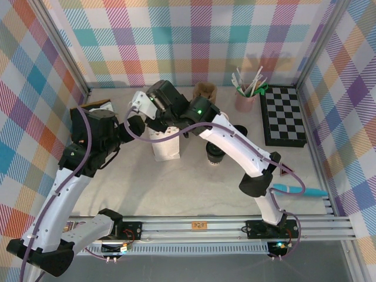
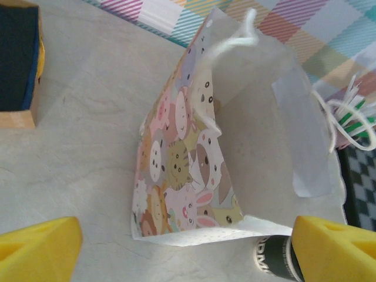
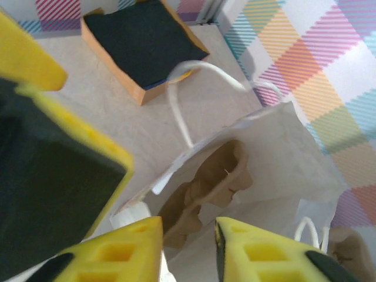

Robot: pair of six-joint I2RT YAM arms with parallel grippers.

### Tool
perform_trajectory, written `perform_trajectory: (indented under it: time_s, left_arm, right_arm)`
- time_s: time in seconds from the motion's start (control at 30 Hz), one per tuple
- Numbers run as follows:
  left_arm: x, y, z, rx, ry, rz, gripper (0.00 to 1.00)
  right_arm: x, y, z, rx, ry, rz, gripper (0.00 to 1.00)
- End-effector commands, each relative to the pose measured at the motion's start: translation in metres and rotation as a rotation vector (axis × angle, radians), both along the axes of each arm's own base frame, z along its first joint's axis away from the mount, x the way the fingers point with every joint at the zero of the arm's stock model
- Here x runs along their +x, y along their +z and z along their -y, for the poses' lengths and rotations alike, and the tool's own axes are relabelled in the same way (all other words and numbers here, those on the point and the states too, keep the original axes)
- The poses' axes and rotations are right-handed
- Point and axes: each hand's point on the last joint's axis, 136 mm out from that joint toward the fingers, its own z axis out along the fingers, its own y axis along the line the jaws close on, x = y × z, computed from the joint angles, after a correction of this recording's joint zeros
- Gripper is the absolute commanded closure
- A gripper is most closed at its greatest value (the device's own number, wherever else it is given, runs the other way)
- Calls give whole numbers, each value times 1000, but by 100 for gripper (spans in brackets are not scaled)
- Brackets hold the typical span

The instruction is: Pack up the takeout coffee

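The takeout coffee (image 1: 215, 154), a dark cup with a black lid, stands on the table just right of a white paper bag (image 1: 166, 150). In the left wrist view the bag (image 2: 188, 170) shows an animal print and the coffee's dark body (image 2: 273, 257) sits beside my right-hand finger. My left gripper (image 1: 134, 126) (image 2: 188, 252) is wide open at the bag's left side, holding nothing. My right gripper (image 1: 154, 114) (image 3: 188, 249) hovers over the bag's open mouth (image 3: 282, 153), jaws a little apart with nothing between them. A brown cardboard piece (image 3: 217, 176) lies inside the bag.
A box of dark napkins (image 1: 97, 108) (image 3: 141, 41) sits at the back left. A brown holder (image 1: 205, 91), a pink cup of utensils (image 1: 245, 97) and a chessboard (image 1: 285, 114) line the back right. A loose black lid (image 1: 240, 130) and a blue pen (image 1: 299, 189) lie right.
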Motion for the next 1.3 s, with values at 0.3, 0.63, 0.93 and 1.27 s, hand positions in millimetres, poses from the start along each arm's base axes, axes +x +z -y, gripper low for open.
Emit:
perform_trajectory:
  time_s: [0.3, 0.63, 0.93, 1.27]
  left_arm:
    - [72, -23, 11, 153, 12, -99, 9]
    - [124, -47, 29, 236, -34, -188, 50]
    - [123, -39, 31, 234, -57, -136, 100]
    - [68, 8, 29, 322, -173, 80, 100]
  right_arm:
    - [48, 15, 60, 171, -355, -116, 54]
    - [32, 1, 78, 161, -367, -147, 56]
    - [18, 13, 100, 210, -373, -119, 59]
    - [-18, 15, 110, 312, -335, -148, 64]
